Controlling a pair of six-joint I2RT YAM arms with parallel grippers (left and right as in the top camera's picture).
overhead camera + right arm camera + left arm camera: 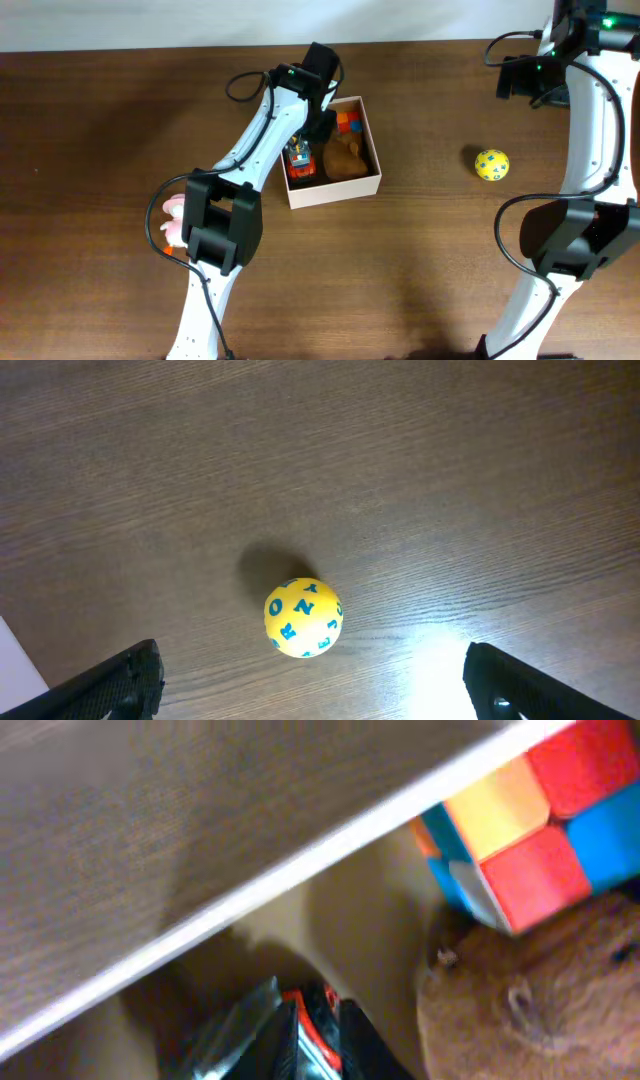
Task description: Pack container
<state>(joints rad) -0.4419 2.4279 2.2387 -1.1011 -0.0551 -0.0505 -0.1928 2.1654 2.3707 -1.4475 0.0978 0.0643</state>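
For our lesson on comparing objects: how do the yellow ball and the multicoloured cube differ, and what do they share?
The yellow ball is round with blue letters; the cube has flat faces of red, orange and blue squares. The ball lies on the table, right of the container; the cube sits inside it. Both are small toys, much smaller than the container.

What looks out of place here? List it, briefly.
Two toys lie outside the container: a yellow ball on the table to its right, and a pink toy to its left, half hidden under the left arm. The container itself sits slightly askew. Nothing looks spilled or damaged.
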